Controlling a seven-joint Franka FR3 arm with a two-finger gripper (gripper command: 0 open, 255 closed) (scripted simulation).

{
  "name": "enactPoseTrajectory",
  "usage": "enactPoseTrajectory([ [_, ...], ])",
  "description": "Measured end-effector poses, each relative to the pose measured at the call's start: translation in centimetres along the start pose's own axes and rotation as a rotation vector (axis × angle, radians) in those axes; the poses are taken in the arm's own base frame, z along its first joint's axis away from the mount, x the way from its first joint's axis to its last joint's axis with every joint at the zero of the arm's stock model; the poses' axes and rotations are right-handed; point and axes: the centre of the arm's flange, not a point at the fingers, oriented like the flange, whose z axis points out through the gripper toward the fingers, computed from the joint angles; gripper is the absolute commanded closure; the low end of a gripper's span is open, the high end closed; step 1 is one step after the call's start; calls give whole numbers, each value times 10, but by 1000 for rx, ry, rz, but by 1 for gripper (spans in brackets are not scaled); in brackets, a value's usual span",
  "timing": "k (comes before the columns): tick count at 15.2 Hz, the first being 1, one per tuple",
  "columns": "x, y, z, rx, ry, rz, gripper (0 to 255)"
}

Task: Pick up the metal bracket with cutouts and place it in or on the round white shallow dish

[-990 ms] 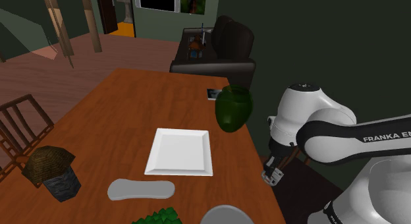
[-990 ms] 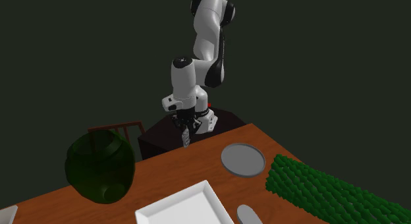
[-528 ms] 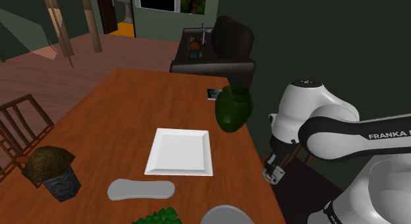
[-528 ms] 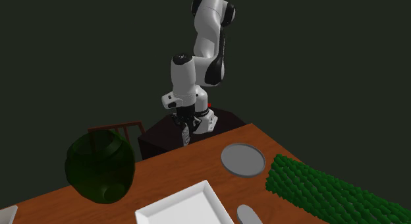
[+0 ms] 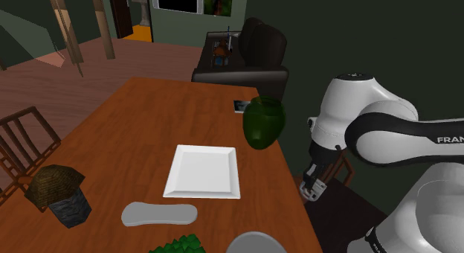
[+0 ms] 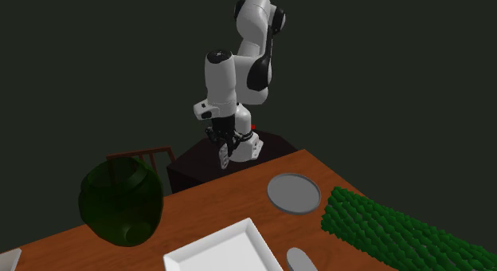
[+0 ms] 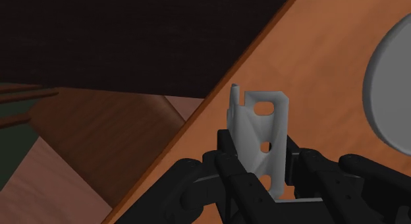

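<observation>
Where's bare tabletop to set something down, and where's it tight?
Free: the far half of the table, beyond the square plate; also the strip between plate and brown container. Crowded: the near edge, with grey oblong piece, round dish and green bumpy heap.

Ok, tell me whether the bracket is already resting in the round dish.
No, the grey bracket is clasped between the fingers, apart from the round dish.

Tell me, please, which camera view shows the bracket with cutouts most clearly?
The wrist view: the pale grey bracket stands clasped between the black fingers, its cutouts plain to see. In the second exterior view it is a small pale sliver at the gripper; in the shoulder view, a pale speck too small to read.
</observation>
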Motion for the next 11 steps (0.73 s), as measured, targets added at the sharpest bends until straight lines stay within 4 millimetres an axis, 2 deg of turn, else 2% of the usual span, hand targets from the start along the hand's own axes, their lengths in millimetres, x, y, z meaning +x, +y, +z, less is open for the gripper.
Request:
enactPoseTrajectory([
  [8, -3, 1, -44, 0, 0, 0, 255],
  [11, -5, -26, -52, -1, 0, -1, 255],
])
